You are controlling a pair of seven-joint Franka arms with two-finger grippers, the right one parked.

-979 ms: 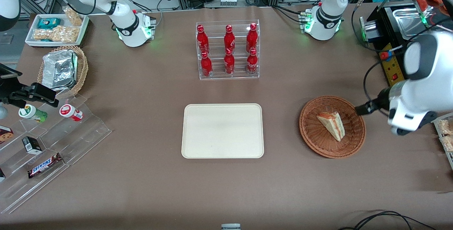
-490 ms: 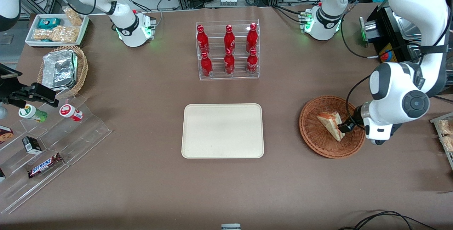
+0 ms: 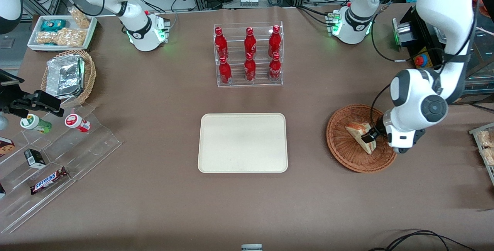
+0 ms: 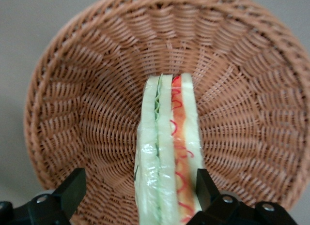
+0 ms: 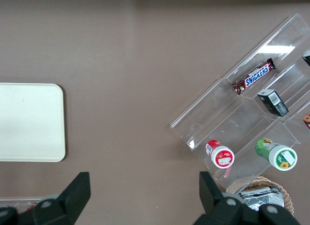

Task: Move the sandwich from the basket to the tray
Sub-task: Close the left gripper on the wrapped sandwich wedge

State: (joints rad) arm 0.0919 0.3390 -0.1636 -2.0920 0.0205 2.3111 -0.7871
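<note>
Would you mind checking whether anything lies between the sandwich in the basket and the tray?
Nothing visible does. Only bare table separates the basket from the tray. The open gripper is still above the sandwich.

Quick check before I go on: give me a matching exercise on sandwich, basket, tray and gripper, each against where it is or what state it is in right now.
Things:
1. sandwich
2. basket
3. tray
4. gripper

Places or states:
A. bare, nearer the table's middle than the basket
B. open, coming down above the sandwich
C. lying in the basket
D. on the table toward the working arm's end, holding the sandwich

Pairs: 1-C, 2-D, 3-A, 4-B
</note>
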